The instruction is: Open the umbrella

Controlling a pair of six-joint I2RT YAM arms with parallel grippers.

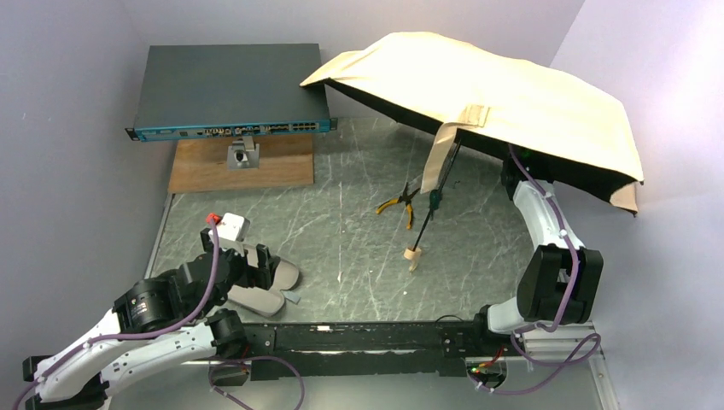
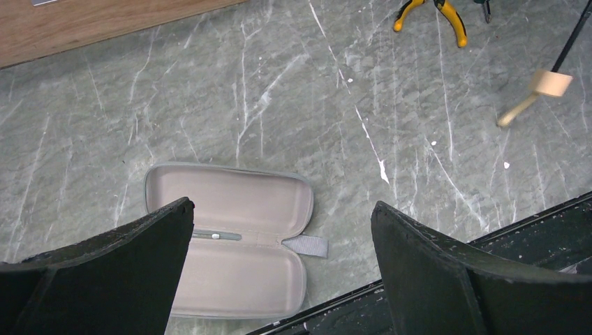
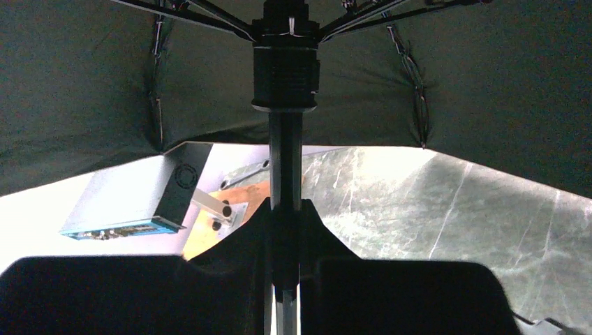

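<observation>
Umbrella [image 1: 495, 94] is shown spread at upper right, its shaft [image 3: 285, 160] pinched by jaws of the right gripper [image 3: 286, 230]; jaws of the left gripper [image 2: 283, 216] are held apart over a case [image 2: 237, 199].

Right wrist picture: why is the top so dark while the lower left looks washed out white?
Right wrist view: the black underside of the umbrella fills the top, and against that darkness the brighter room below overexposes, bleaching the wall beside the blue-fronted box. Left wrist view: even light, the table sharp, the left gripper nearly black. Top external view: unevenly lit, glare at upper right.
</observation>
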